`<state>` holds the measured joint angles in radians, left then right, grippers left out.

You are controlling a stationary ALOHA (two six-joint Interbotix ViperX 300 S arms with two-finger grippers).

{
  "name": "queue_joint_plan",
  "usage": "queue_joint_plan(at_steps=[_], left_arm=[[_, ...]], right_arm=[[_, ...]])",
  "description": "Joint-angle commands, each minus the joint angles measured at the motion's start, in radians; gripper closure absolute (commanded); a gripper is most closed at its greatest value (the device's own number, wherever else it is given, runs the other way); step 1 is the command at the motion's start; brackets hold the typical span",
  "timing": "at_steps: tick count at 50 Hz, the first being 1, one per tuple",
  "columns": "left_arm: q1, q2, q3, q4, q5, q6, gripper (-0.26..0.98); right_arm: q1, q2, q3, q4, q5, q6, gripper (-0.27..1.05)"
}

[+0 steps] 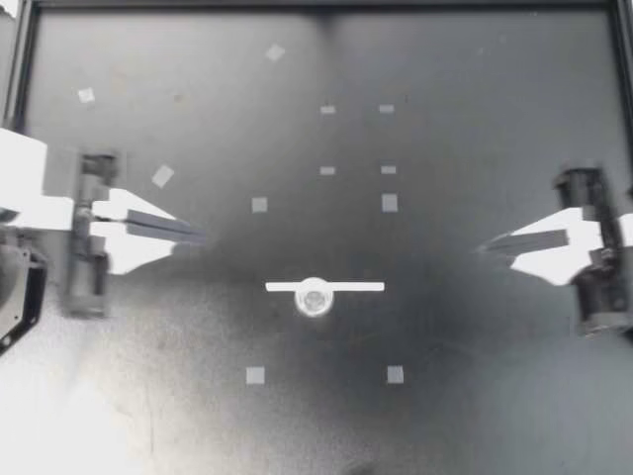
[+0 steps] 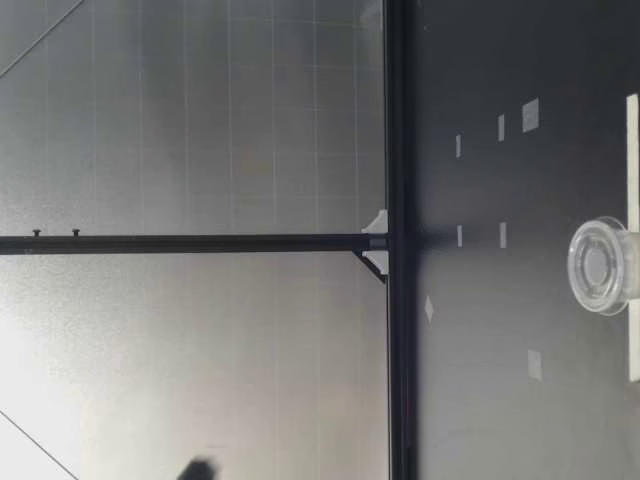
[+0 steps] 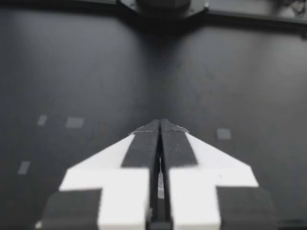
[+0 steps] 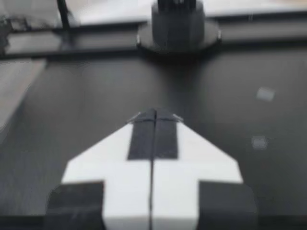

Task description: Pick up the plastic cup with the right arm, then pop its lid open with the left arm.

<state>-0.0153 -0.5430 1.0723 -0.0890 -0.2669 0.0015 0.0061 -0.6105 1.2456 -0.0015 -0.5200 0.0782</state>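
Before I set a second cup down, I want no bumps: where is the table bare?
Bare: the wide stretch between the strip and the far rail, only flat tape squares there; each gap from a strip end to the left fingers or right fingers. Crowded only mid-table, where the cup sits at the strip.

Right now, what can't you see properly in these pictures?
- Clear round cup: in the top view it is too small and glary to tell if anything is inside.
- White strip: in the low view it is partly cut off by the picture's edge.
- Left gripper and right gripper: missing from the low view, outside its frame.
- Wrist views: neither shows the cup, which lies outside their frames.
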Motion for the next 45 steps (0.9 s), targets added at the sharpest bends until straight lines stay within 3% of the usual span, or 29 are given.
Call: queue_joint_plan(at_steps=[1, 17, 31, 45], left_arm=[[-0.009, 0.064, -0.035, -0.002, -0.044, 0.0, 0.73], [-0.038, 0.318, -0.087, -0.002, -0.158, 0.0, 0.73], [-0.06, 0.52, -0.176, -0.002, -0.156, 0.005, 0.73], [-0.06, 0.589, -0.201, 0.0, -0.155, 0.005, 0.73]], right_arm=[[0.003, 0.071, -0.032, -0.002, -0.02, 0.025, 0.72], [0.009, 0.37, -0.087, -0.003, -0.109, 0.08, 0.3], [0.046, 0.594, -0.173, -0.003, -0.155, 0.084, 0.21], [0.046, 0.741, -0.272, -0.003, -0.13, 0.104, 0.17]])
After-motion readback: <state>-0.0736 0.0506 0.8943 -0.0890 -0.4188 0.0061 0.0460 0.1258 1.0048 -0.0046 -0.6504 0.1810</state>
